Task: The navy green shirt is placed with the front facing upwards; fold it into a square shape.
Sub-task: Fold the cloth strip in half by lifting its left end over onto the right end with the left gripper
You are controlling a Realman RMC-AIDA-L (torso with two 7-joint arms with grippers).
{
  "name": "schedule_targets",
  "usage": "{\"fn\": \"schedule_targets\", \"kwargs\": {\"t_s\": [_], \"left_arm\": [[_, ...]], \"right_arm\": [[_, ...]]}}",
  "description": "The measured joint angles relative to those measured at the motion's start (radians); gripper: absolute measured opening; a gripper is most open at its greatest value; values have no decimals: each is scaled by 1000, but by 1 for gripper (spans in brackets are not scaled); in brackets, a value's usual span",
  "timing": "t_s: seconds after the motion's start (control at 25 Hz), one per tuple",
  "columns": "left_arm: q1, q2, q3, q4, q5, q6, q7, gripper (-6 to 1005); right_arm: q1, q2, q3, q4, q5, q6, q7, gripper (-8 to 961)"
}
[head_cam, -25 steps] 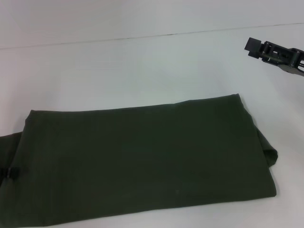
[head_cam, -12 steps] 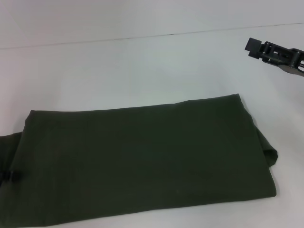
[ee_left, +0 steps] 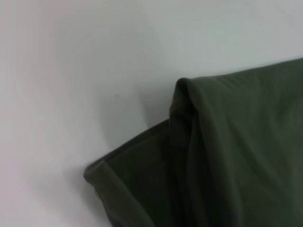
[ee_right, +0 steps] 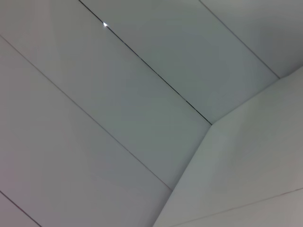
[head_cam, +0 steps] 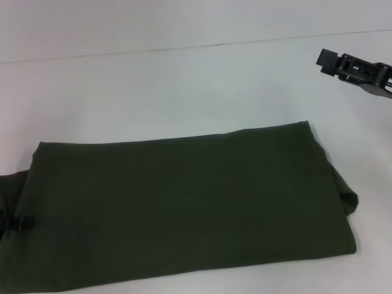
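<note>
The navy green shirt [head_cam: 184, 208] lies folded into a long band across the near part of the white desk [head_cam: 184, 86], plain side up, with no lettering or neck label showing. Its left end runs out of the head view, so its full outline is cut off. At the right end a lower layer pokes out past the top fold. The left gripper [head_cam: 17, 224] shows only as a small dark tip at the shirt's left edge; whether its fingers are apart or clamped on cloth cannot be told. The left wrist view shows a folded corner [ee_left: 182, 90] over a hemmed layer. The right gripper [head_cam: 327, 61] hangs over the far right of the desk, well apart from the shirt, partly cut off; the state of its fingers cannot be told.
</note>
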Motion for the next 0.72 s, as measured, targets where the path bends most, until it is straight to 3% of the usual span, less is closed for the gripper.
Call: {"fn": "schedule_targets", "kwargs": {"t_s": [0.28,0.72], "left_arm": [[-1,-12,6,18,0,-5,-3,899],[0,-25,32,38,12,-28,-27,663]], "right_arm": [[-1,0,-1,0,12,-2,1,885],[-4,-1,0,0,13,-2,1,884]]}}
